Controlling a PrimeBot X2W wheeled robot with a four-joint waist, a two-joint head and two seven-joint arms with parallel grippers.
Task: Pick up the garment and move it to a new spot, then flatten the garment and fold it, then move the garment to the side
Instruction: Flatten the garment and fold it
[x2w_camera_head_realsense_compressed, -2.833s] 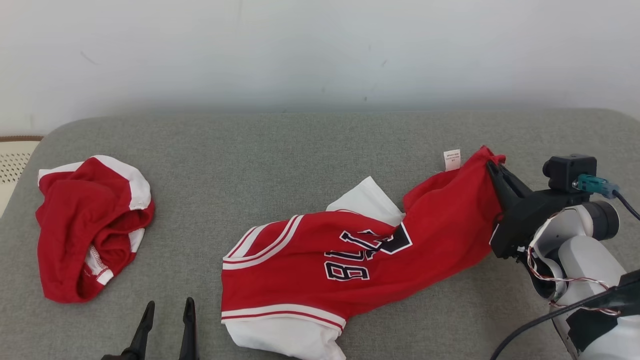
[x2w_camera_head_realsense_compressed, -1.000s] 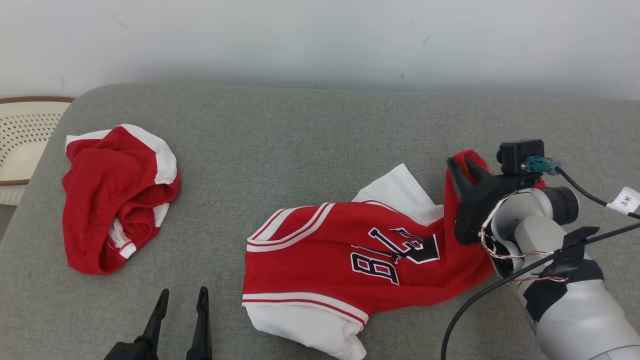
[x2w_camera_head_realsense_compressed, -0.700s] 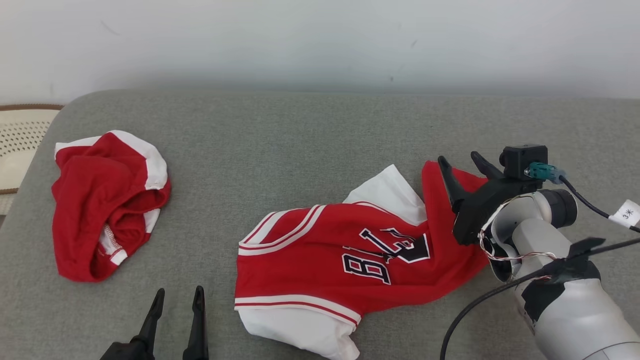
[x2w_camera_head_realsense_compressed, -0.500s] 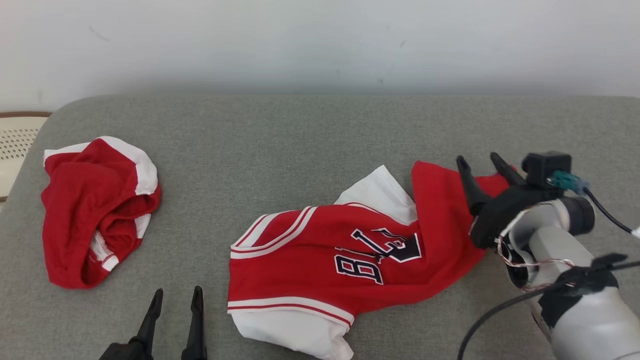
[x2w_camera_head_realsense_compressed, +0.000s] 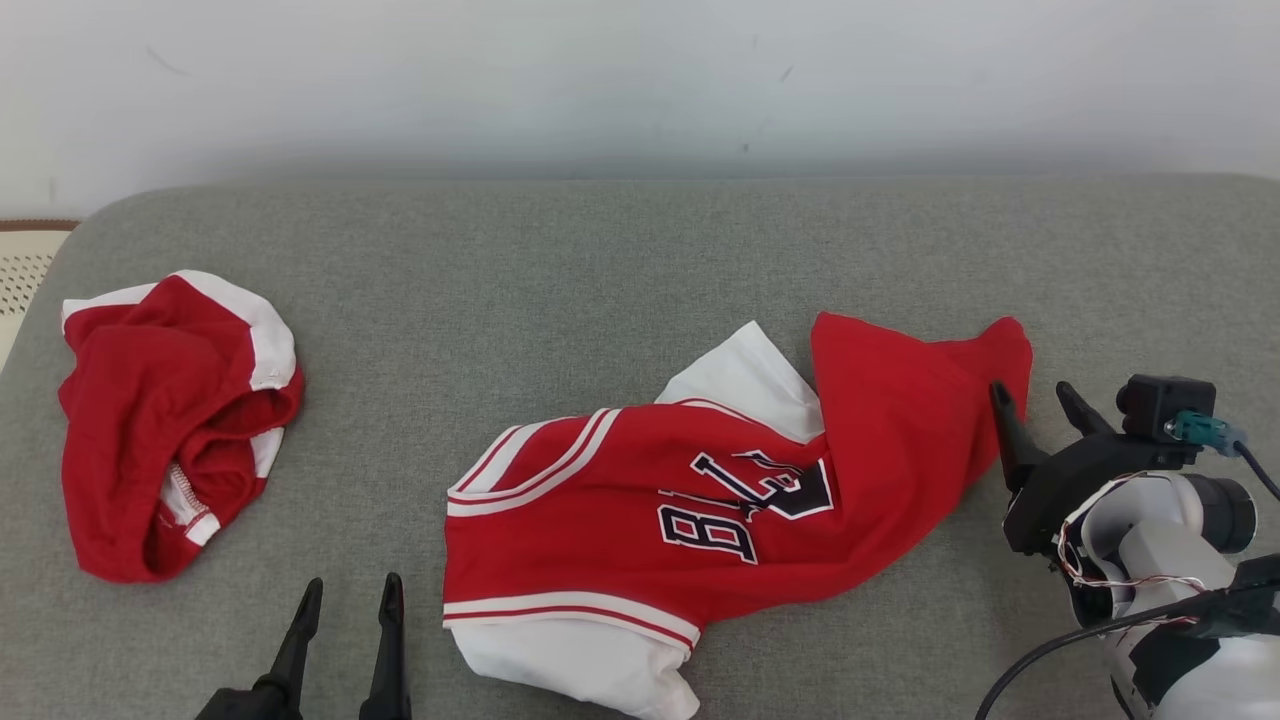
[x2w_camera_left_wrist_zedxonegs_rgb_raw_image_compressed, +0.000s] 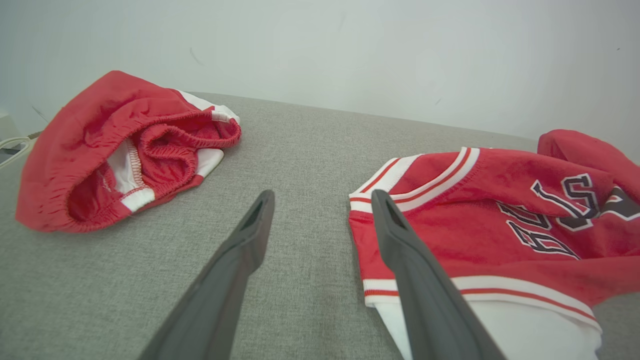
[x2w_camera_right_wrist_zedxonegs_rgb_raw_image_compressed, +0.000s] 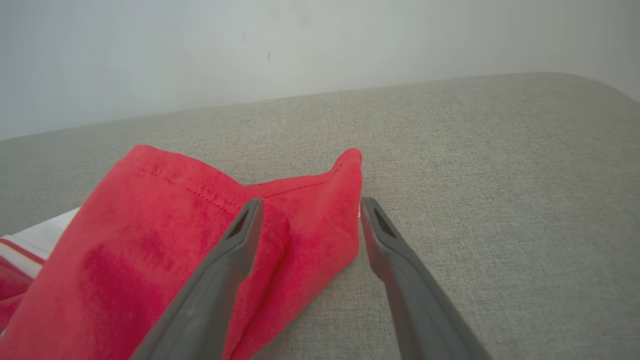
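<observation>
On the grey padded top (x2w_camera_head_realsense_compressed: 620, 260), centre-right: red jersey (x2w_camera_head_realsense_compressed: 640, 510) w/ white trim, crumpled. Its right end is twisted up into a red flap (x2w_camera_head_realsense_compressed: 900, 400) that overlaps a white panel (x2w_camera_head_realsense_compressed: 745, 385). Judged to be the task garment; it rests on the surface, not held.

R gripper (x2w_camera_head_realsense_compressed: 1030, 392): fingers wide, nothing clamped. In the wrist view the hem corner (x2w_camera_right_wrist_zedxonegs_rgb_raw_image_compressed: 350, 165) lies between them, loose. L gripper (x2w_camera_head_realsense_compressed: 352, 580): wide, empty, just left of the jersey's striped edge (x2w_camera_left_wrist_zedxonegs_rgb_raw_image_compressed: 415, 175), not touching.

Step in hand, as judged: flattening. Recommend:
- R claw takes the hem corner low, single layer if poss.
- L claw takes the striped edge.
- Draw apart, cloth kept close to the surface so the flap unrolls, not bunches.
- Risk: pinching both layers locks the twist in.

Count: garments 2 (1 jersey; 1 red shorts (x2w_camera_head_realsense_compressed: 170, 430), far left, well apart); grippers 2; basket (x2w_camera_head_realsense_compressed: 15, 290) 1, part-seen at left edge.
</observation>
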